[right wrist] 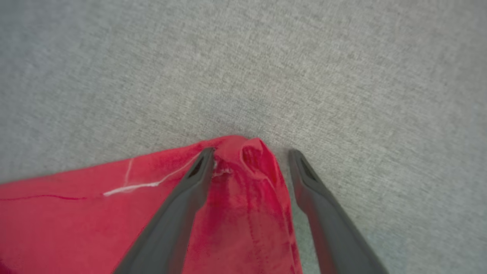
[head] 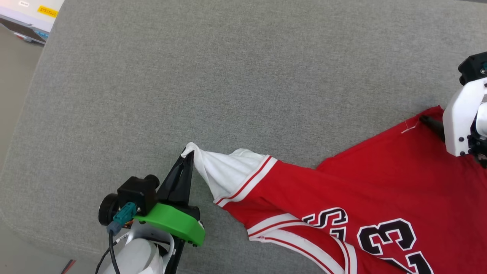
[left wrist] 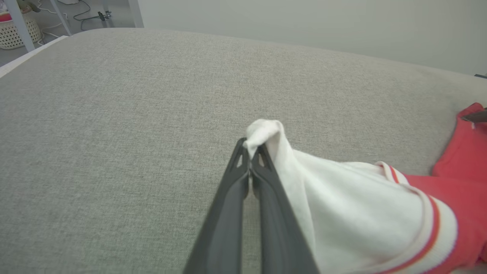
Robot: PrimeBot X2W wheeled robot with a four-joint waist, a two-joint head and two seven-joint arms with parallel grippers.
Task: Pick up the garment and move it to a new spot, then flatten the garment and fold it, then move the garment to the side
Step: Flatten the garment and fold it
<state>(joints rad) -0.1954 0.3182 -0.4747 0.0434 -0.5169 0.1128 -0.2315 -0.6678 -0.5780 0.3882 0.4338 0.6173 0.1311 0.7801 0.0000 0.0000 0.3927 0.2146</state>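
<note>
The garment, a red T-shirt with white sleeves, striped trim and black-and-white numbers, lies spread over the right half of a grey cushion. My left gripper is shut on the tip of the white sleeve, which is pulled out to the left and lifted into a small peak. At the far right, my right gripper stands open over the red hem corner; the bunched corner lies between its two fingers, one finger over the cloth, the other on the bare cushion.
The grey cushion's left edge drops to the floor, where a flat white-and-black thing lies at the top left. A woven basket and cables stand beyond the cushion's far end in the left wrist view.
</note>
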